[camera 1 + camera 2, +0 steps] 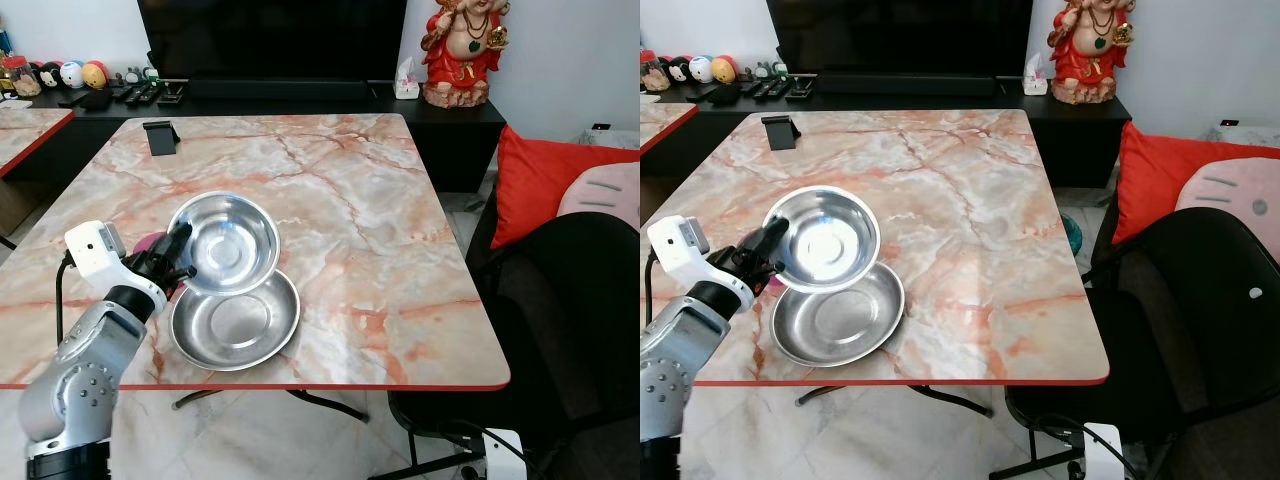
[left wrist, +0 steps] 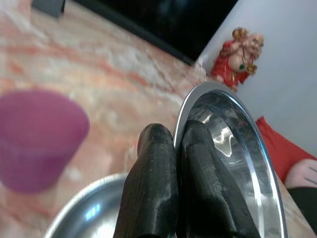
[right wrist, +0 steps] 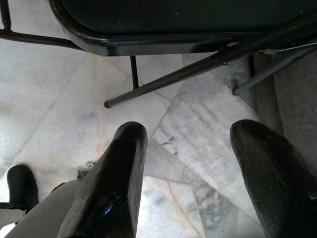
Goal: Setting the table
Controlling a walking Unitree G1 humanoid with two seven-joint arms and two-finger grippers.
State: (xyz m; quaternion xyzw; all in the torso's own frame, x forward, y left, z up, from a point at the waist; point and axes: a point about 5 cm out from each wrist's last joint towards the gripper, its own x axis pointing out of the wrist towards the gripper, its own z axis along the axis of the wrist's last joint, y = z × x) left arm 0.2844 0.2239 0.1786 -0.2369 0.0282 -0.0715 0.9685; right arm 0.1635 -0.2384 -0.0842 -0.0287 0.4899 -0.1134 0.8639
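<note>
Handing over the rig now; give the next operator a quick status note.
Left gripper: shut on the rim of the upper bowl, held tilted over the lower bowl.
Right gripper: open, idle, pointing at the floor beside the chair.
Lower bowl sits near the table front edge; purple cup beside the bowls.
Done: top bowl lifted.
Left: place it, lay out the rest.

A pink-veined marble table (image 1: 380, 200) stands on a grey marble floor (image 3: 198, 129), before a black television bench (image 1: 300, 100) and white wall (image 1: 570, 50).
</note>
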